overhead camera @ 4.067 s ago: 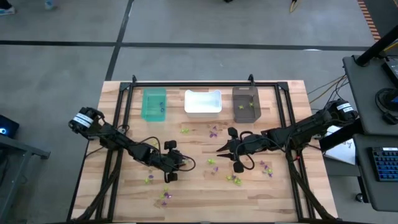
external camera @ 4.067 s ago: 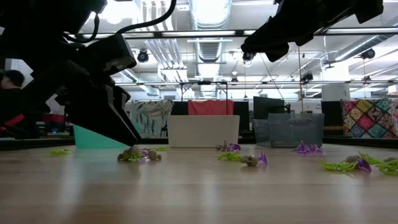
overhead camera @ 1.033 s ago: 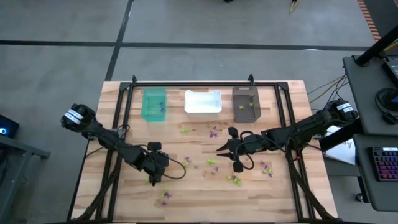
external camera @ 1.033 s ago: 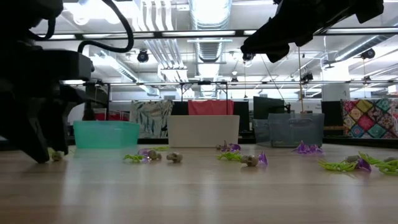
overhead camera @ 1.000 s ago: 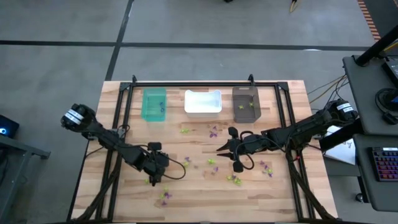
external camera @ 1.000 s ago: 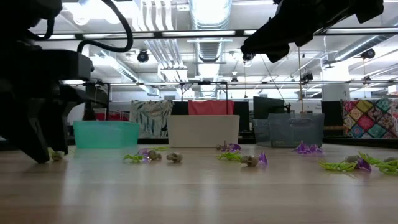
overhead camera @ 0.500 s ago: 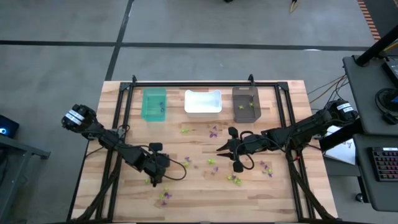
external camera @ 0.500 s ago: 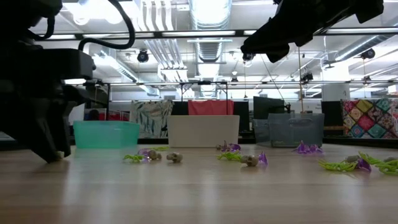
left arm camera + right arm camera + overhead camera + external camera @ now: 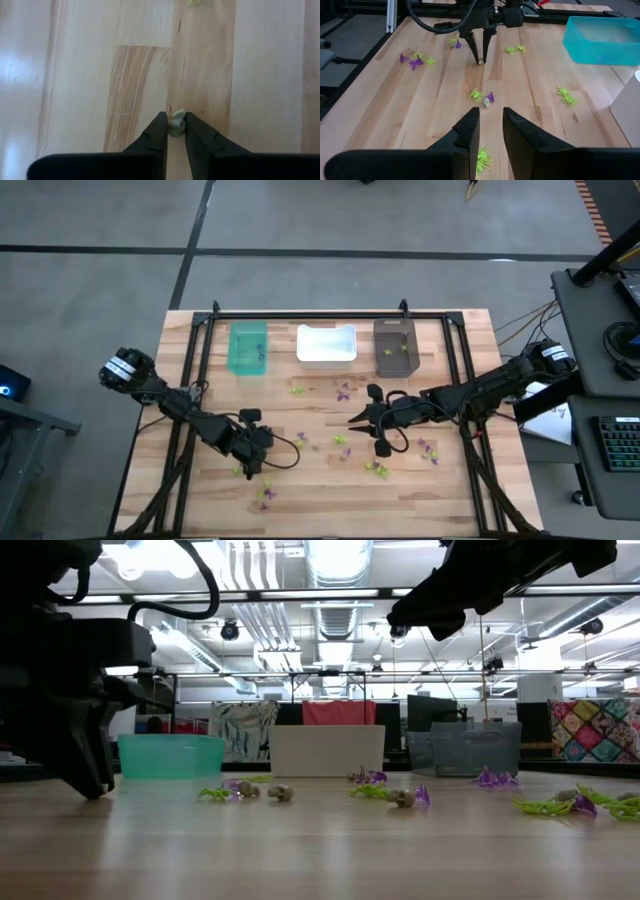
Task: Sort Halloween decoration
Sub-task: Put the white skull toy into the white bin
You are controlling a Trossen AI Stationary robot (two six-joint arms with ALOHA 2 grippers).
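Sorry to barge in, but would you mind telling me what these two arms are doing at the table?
They are sorting small Halloween trinkets into bins. The left claw is down on the table near its front left, pinching a pale trinket between its fingertips. The right claw hangs idle above the middle of the table, holding nothing. Green spiders and purple trinkets lie scattered on the wood. The teal bin, white bin and brown bin stand along the far edge.

I note even overhead lighting; ceiling lamps (image 9: 335,560) glare in low view, silhouetting arms; tabletop (image 9: 75,75) washed pale.
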